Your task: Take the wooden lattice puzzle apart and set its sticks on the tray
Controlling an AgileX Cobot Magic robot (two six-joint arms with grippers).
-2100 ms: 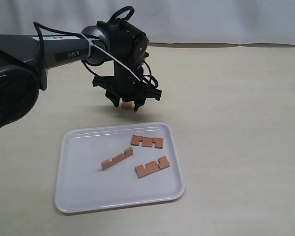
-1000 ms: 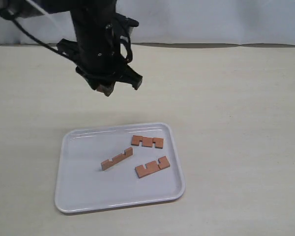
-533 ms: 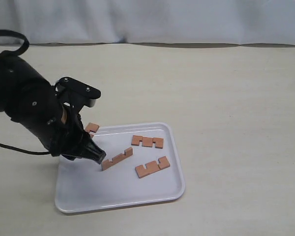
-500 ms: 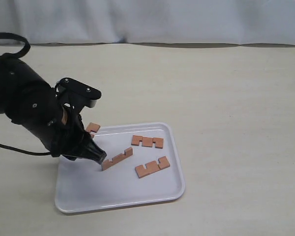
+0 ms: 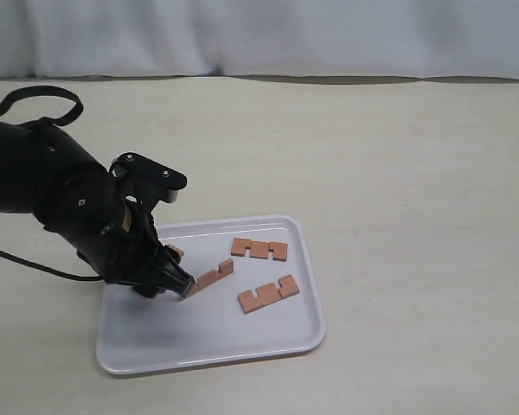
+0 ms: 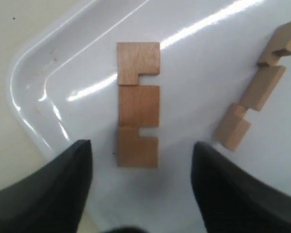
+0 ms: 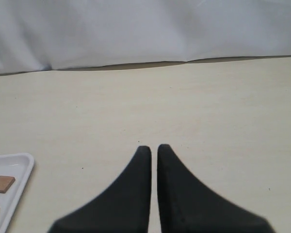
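The white tray (image 5: 138,350) holds the puzzle's four sticks, all apart; no assembled lattice is in view. Three sticks lie in the open (image 5: 259,250) (image 5: 268,294) (image 5: 209,278). The fourth stick (image 5: 175,252) peeks out beside my left gripper (image 5: 169,281), which hangs low over the tray's left part. In the left wrist view that stick (image 6: 138,104) lies flat on the tray (image 6: 34,92), and the left gripper (image 6: 140,148) is open, its fingers wide on either side and touching nothing. The right gripper (image 7: 153,148) is shut and empty above bare table.
My left arm (image 5: 52,190) covers the tray's left rim and the table beside it. A cable (image 5: 35,99) loops above the arm. A white backdrop (image 5: 329,35) closes the far edge. The right wrist view catches the tray's corner (image 7: 14,165).
The left gripper came across the table to the tray with the fourth stick. The stick now lies flat on the tray and the fingers stand apart from it.
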